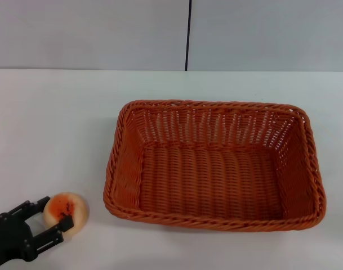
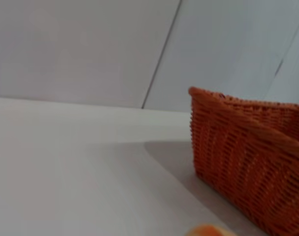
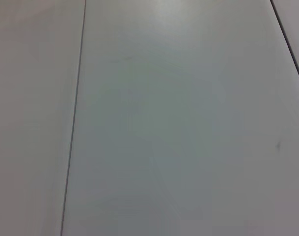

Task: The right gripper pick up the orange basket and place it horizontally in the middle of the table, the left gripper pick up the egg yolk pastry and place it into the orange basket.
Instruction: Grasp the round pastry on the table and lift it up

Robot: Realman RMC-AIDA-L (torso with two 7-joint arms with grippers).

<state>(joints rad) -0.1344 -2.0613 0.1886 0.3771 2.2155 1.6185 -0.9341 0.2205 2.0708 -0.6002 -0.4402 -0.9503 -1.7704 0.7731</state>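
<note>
The egg yolk pastry (image 1: 70, 207), round and cream with an orange-red top, rests on the white table (image 1: 47, 129) at the front left. My all-black left gripper (image 1: 57, 212) reaches in from the bottom left corner, one finger against each side of the pastry, holding it. The orange basket (image 1: 216, 211) lies horizontally in the middle of the table, empty, its near left corner a short way right of the pastry. In the left wrist view the basket's wall (image 2: 247, 167) rises close by and a sliver of the pastry (image 2: 208, 231) shows at the lower edge. The right gripper is out of view.
A grey panelled wall (image 1: 103, 34) with a dark vertical seam stands behind the table. The right wrist view shows only grey wall panels (image 3: 178, 123).
</note>
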